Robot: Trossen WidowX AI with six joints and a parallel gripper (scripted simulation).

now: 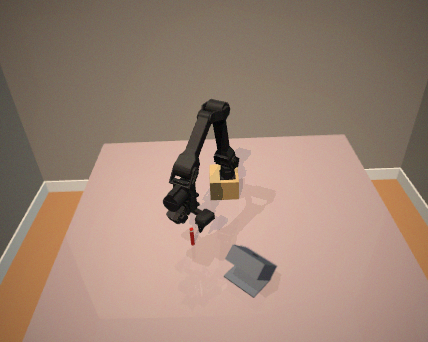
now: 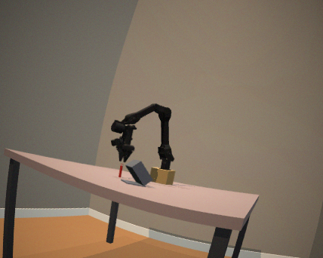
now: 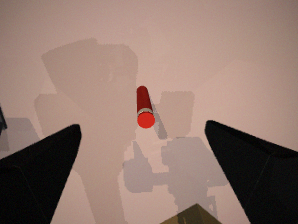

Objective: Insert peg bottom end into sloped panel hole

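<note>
Red peg [image 1: 192,237] [image 2: 121,171] [image 3: 144,102] (pale band near its top), pink table [image 1: 136,295] [image 2: 84,177] [image 3: 255,60], black tool [image 1: 191,222] [image 2: 125,158] [image 3: 145,128]

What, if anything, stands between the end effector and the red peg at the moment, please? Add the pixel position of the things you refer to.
Nothing visible does: the end effector [image 1: 190,223] [image 2: 124,161] [image 3: 145,128] hovers open above the upright red peg [image 1: 192,237] [image 2: 121,170] [image 3: 144,102], and the wrist view shows only open space between the fingertips and it.
</note>
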